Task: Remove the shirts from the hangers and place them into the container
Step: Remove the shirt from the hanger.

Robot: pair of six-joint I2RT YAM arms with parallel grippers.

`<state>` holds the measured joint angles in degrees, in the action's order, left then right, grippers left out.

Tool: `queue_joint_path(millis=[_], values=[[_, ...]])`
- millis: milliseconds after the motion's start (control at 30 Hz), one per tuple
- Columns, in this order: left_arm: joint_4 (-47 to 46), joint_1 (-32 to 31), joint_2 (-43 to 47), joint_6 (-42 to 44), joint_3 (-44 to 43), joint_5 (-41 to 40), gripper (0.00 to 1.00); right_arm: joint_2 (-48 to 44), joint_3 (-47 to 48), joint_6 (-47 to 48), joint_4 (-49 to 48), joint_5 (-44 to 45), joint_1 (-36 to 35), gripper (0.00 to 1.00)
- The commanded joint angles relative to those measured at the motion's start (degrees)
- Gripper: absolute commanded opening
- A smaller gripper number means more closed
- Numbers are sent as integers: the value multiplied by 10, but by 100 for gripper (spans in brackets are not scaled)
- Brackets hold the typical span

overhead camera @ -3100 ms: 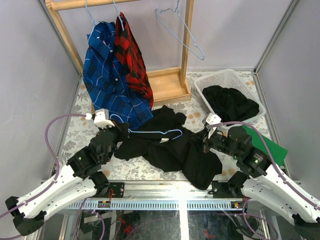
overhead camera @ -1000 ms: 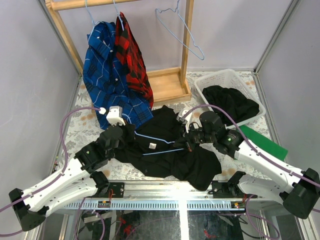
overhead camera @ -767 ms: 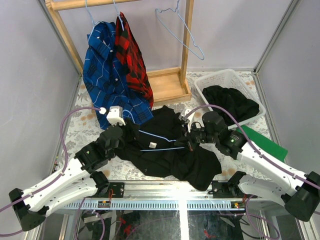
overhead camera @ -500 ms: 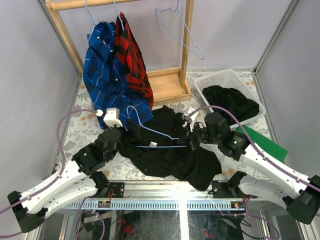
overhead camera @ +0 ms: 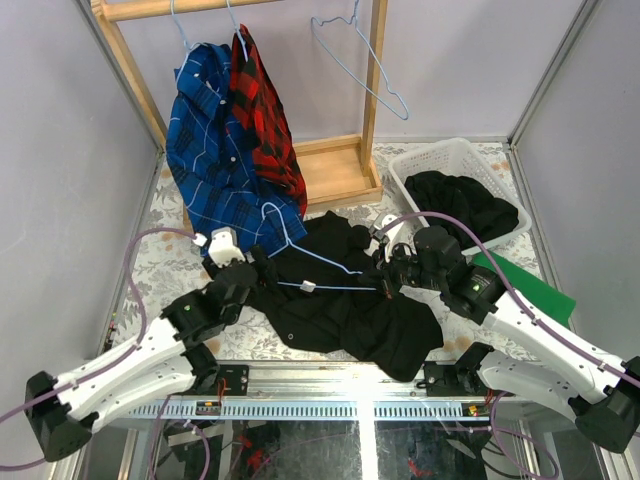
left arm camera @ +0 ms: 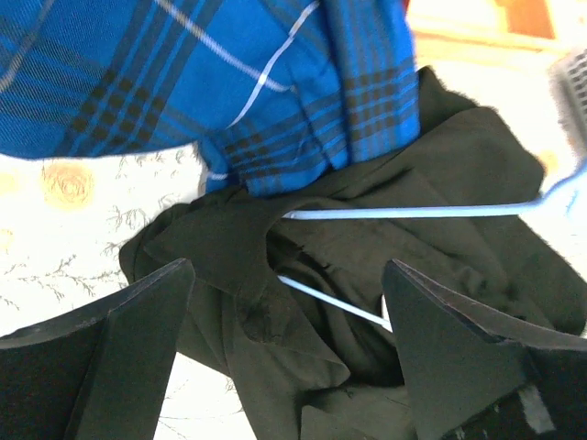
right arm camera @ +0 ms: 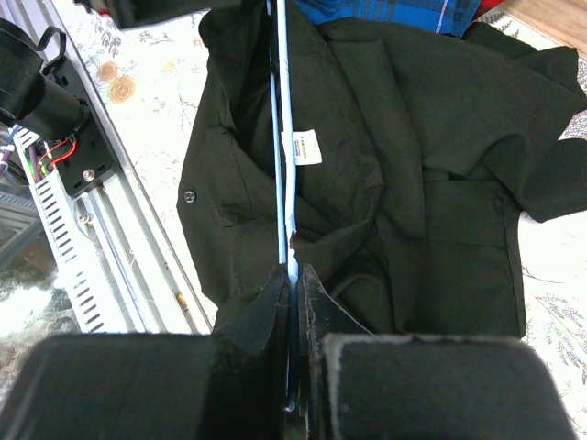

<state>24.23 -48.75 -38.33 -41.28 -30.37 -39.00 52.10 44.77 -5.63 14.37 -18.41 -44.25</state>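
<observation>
Low in the centre of the top view, both arms reach up-frame onto a black shirt (overhead camera: 340,315) that lies crumpled on the patterned table (overhead camera: 150,262). The left gripper (overhead camera: 262,266) hangs at the shirt's left edge with its jaws spread wide. In the left wrist view nothing sits between its fingers (left arm camera: 128,330); dark cloth and pale wire lie below them.

The right gripper (overhead camera: 384,280), at the shirt's right side, is pinched tight on a light-blue wire hanger (overhead camera: 325,260). In the right wrist view the wire runs straight up the frame from the closed fingertips, across the open collar and beside a white label (right arm camera: 305,147). The hanger's hook points toward the upper left, and one of its wires slips under a fold of the black cloth.

Further up, a blue plaid shirt (overhead camera: 215,160) and a red-and-black plaid shirt (overhead camera: 262,110) hang side by side from the wooden rack (overhead camera: 345,170) in the upper left. The blue hem reaches the black shirt. An empty hanger (overhead camera: 345,66) hangs near the rack's right post.

The white basket (overhead camera: 430,150) stands right of the rack's base and holds a second black garment (overhead camera: 460,205). A flat green cloth (overhead camera: 535,290) lies just below it, partly under the right arm.
</observation>
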Motion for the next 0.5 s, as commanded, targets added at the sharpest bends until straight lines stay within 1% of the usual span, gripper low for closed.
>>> queue_joint_path(millis=[0,67,167,267,367,400,467], values=[[-8,2,-67,-59,10,-35,79,-17,14,-2,-25,18,1,0],[-22,4,-92,-64,15,-35,68,-21,13,-1,-22,16,1,0],[-30,20,-115,-66,20,-20,60,-25,10,0,-18,9,1,0],[-35,57,-119,-68,26,14,56,-26,8,3,-15,10,1,0],[-46,88,-108,-63,38,36,50,-26,9,4,-15,7,1,0],[-48,94,-104,-63,41,40,47,-27,9,5,-17,3,1,0],[-50,102,-94,-64,46,45,38,-30,8,5,-18,-6,1,0]])
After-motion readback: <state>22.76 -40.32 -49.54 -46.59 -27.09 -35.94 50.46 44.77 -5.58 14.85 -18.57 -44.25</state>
